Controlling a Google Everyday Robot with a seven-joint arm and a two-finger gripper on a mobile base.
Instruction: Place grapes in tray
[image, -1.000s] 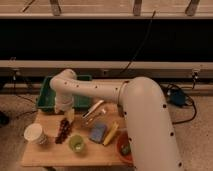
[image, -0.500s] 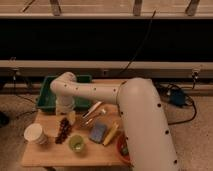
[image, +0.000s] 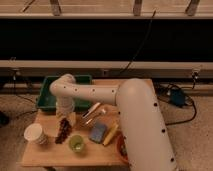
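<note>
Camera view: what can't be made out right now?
Gripper, low over the top end of the grapes: whether it touches them is unclear; the wrist covers that spot.
Tray: its right part and much of its floor sit behind the arm.
Red bowl: only a sliver shows past the arm; contents hidden.
Table: front right part covered by the arm.

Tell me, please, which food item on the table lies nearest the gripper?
The grapes, the dark purple bunch right by the gripper; the yellow elongated item lies farther off.
</note>
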